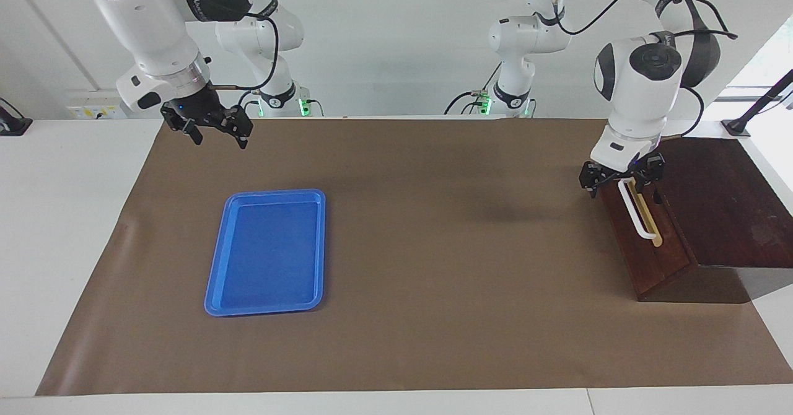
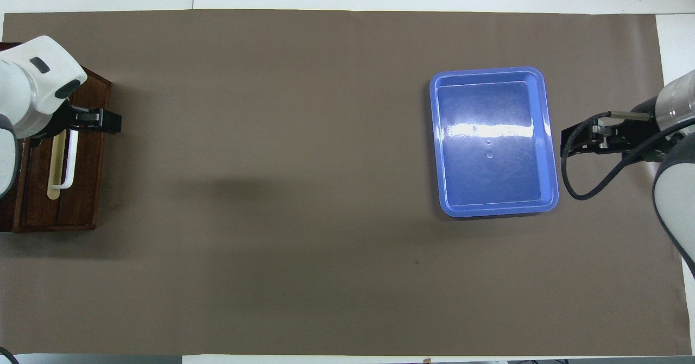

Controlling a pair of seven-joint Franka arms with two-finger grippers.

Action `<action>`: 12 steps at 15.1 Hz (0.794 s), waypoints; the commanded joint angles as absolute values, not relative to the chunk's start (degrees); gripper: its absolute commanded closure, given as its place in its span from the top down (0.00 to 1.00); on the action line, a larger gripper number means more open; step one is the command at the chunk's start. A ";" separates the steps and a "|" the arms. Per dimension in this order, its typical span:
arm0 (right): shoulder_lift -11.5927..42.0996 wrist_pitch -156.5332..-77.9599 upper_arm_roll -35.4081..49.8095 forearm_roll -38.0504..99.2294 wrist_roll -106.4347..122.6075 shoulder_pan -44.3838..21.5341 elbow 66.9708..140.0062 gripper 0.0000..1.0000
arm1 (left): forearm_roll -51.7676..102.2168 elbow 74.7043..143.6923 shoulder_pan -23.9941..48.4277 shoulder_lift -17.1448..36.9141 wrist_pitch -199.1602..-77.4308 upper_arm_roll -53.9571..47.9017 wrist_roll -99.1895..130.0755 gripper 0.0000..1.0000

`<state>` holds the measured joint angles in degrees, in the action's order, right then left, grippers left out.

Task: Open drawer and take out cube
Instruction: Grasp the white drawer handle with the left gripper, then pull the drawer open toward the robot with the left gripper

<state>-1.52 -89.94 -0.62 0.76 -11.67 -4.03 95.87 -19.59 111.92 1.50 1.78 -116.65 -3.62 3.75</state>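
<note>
The drawer (image 1: 644, 248) sits shut in the upright front of a dark wooden box (image 1: 725, 210) at the left arm's end of the bench (image 1: 396, 279), about midway along that end. Its reddish-brown face carries a white bar handle (image 1: 638, 210) mounted on a tan strip, running level across the face. No yellow cube shows in either view.

The left end effector (image 1: 621, 178) is near that handle, its black fingers (image 2: 103, 120) in the air above and in front of the bar; they do not grip the bar, and they are spread wide.

The bench is covered by a brown mat (image 2: 304, 190). A blue plastic tray (image 2: 548, 136) lies flat on the mat toward the right arm's end, well apart from the box, with nothing in it.

The right end effector (image 1: 218, 133) hangs in the air above the mat about midway between the bench's front and back edges, closer to the right arm's end than the tray, holding nothing, its fingers spread wide and pointing down. That arm waits.
</note>
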 commanded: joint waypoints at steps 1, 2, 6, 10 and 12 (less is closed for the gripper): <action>-2.46 -90.26 -0.26 -0.09 -10.46 -3.52 96.77 0.99 | -28.01 115.84 1.32 2.19 -120.58 -3.87 8.76 1.00; -2.46 -90.26 -0.26 -0.09 -10.72 -3.78 96.77 0.99 | -28.65 116.01 1.49 3.24 -121.46 -3.87 11.49 1.00; -2.90 -90.26 -0.26 -0.09 -10.99 -4.04 97.29 0.99 | -30.66 119.52 0.70 3.86 -126.90 -3.78 11.69 1.00; -2.81 -91.05 -0.26 -0.09 -10.64 -3.69 97.21 0.99 | -35.68 119.97 0.00 6.06 -129.28 -3.78 11.60 1.00; -2.81 -91.76 -0.26 -0.09 -10.63 -3.60 97.21 0.99 | -37.78 119.97 0.09 6.76 -129.46 -3.78 11.69 1.00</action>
